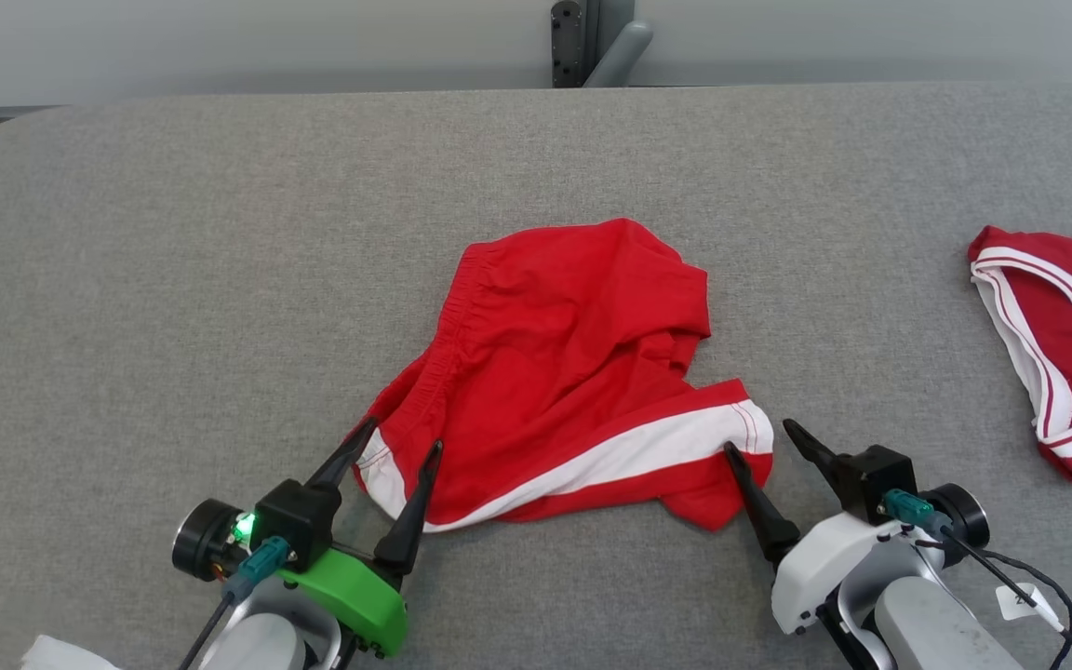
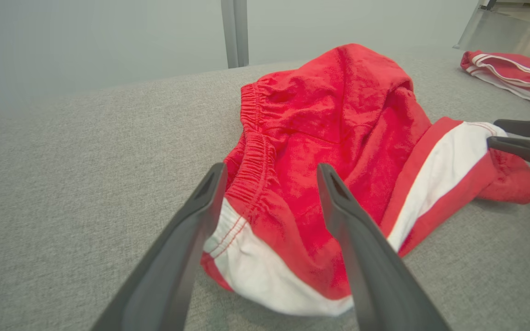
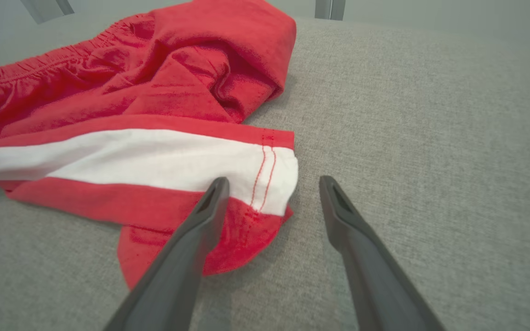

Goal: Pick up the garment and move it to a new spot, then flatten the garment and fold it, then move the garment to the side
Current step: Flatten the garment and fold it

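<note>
Left claw: lower left of the head view, released, fingers spread wide, straddling the white-edged corner of the garment; contact unclear.
Right claw: lower right, released, equally wide; one finger over the striped hem corner, the other over bare grey surface.
Garment: red shorts, white stripe, crumpled at frame centre, between both claws.
Second red-and-white garment: right edge, well apart.

Head view overhead; wrist views low, sharing garment.
</note>
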Tool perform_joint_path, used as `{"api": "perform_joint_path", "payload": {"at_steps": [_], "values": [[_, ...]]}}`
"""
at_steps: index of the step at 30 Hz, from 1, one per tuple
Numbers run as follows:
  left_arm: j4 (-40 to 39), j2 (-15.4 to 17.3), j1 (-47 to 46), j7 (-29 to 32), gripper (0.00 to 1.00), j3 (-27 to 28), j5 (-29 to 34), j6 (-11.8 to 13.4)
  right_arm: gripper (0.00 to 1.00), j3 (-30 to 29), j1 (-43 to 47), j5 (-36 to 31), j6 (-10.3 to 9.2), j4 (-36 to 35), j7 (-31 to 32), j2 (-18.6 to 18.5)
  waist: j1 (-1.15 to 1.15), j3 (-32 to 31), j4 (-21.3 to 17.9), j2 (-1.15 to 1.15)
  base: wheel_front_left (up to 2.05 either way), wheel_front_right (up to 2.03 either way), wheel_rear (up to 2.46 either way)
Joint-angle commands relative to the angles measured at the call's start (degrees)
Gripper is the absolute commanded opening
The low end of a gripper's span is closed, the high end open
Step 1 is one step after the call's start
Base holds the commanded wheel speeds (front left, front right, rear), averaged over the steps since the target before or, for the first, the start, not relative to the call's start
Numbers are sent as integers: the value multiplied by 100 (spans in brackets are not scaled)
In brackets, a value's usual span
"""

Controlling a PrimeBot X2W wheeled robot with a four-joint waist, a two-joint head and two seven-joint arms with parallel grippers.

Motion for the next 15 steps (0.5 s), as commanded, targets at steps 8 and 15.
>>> {"api": "perform_joint_path", "payload": {"at_steps": [8,15], "values": [[491,243,-351,4,100,-179,-282,2,100,404,-323,271,-4,398,-115,-13,0,73,-73,29,0,0,0],[551,265,-401,1,100,-186,-382,2,100,533,-364,363,-4,498,-202,-31,0,82,-30,29,0,0,0]]}}
